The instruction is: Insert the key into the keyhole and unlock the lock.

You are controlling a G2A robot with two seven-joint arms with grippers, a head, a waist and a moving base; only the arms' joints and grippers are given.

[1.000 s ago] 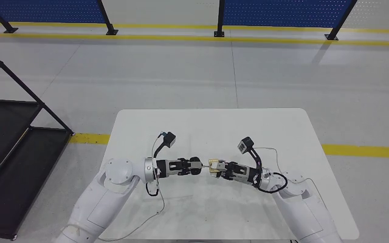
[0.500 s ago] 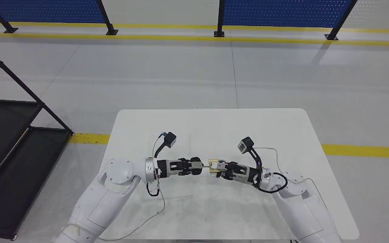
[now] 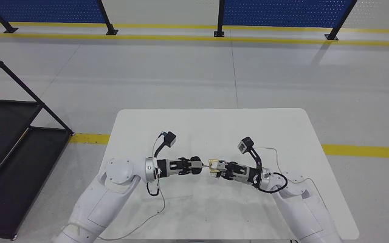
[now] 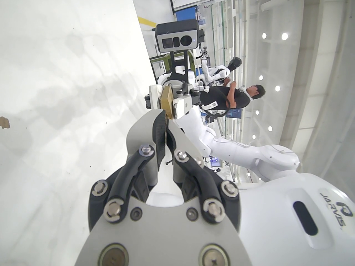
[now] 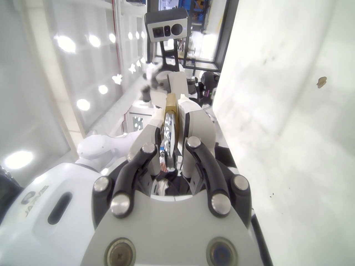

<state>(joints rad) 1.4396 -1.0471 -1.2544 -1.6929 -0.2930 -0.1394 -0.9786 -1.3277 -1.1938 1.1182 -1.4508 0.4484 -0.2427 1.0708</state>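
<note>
Both arms meet over the middle of the white table (image 3: 273, 130). My right gripper (image 3: 221, 168) is shut on a padlock (image 3: 214, 164). Its brass body (image 5: 170, 105) points away from the wrist, and the chrome shackle (image 5: 169, 137) lies between the fingers. My left gripper (image 4: 167, 119) is shut, its tips just short of the brass lock (image 4: 167, 101). The key sticks out from between the black pads (image 4: 159, 137). I cannot tell whether its blade is inside the keyhole. From above, the left gripper (image 3: 199, 165) sits just left of the lock.
A small brown speck (image 4: 4, 122) lies on the tabletop below the grippers. A black rack (image 3: 24, 158) stands on the floor to the left of the table. Thin cables (image 3: 159, 206) trail beside the arms.
</note>
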